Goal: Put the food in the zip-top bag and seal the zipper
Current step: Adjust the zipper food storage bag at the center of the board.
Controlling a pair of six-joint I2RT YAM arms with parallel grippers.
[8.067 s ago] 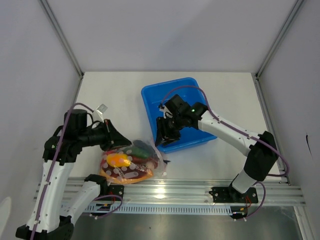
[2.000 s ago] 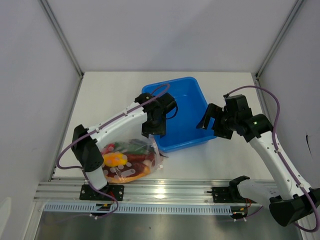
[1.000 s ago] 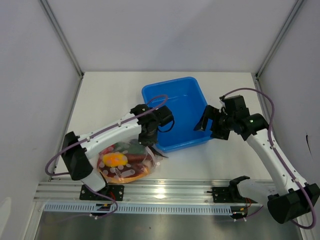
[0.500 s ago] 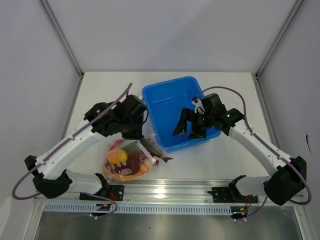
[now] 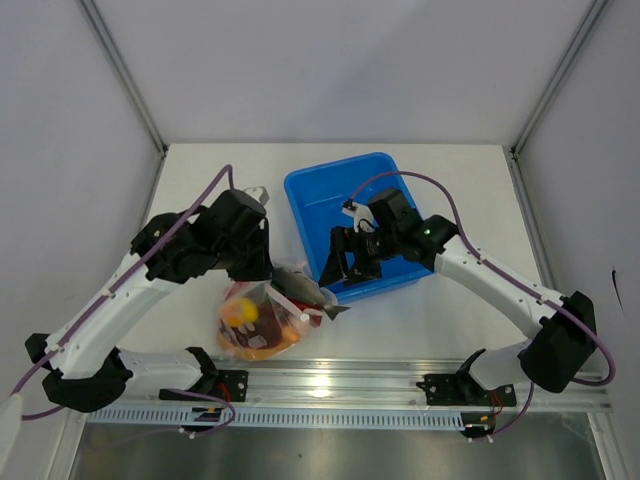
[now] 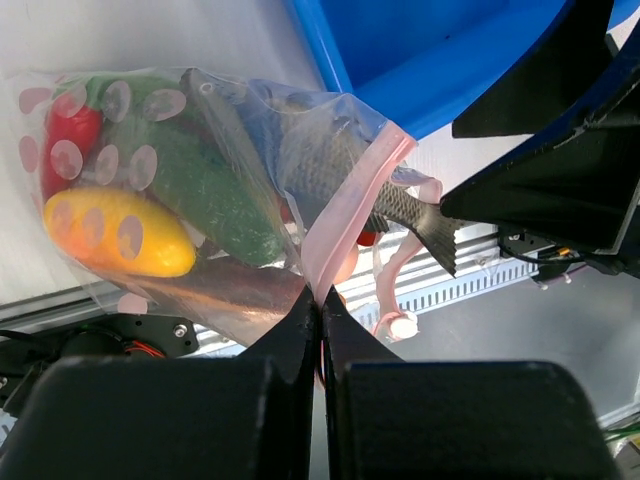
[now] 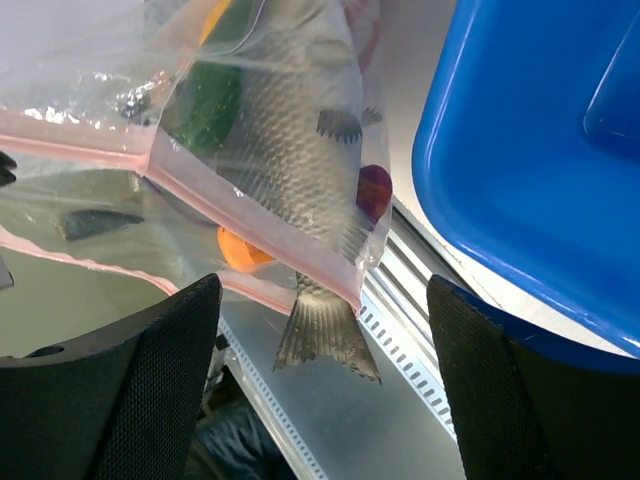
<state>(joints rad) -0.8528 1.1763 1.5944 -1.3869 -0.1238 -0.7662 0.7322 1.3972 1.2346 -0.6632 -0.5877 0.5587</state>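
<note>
- My left tool (image 6: 318, 300): tips pressed together, pinching the zipper (image 6: 350, 215) at the mouth of the zip-top bag (image 6: 150, 120).
- My right tool (image 7: 325, 300): fingers spread wide, holding nothing. The fish tail (image 7: 325, 335) lies between them, touching neither.
- Bag: at the near side of the worktop (image 5: 200, 180), just beside the blue tub (image 5: 296, 205).
- Contents: yellow pepper (image 6: 115, 235), green cucumber (image 6: 200, 180), red chili (image 6: 70, 140), brown steak (image 6: 225, 295).
- Grey fish (image 7: 290, 130): body inside, tail poking out through the mouth.
- White slider (image 6: 403, 325): on a loose end of the strip.

1 bag (image 5: 262, 318), 1 blue tub (image 5: 340, 195), 1 fish (image 7: 285, 140), 1 yellow pepper (image 6: 115, 232), 1 cucumber (image 6: 200, 185)
</note>
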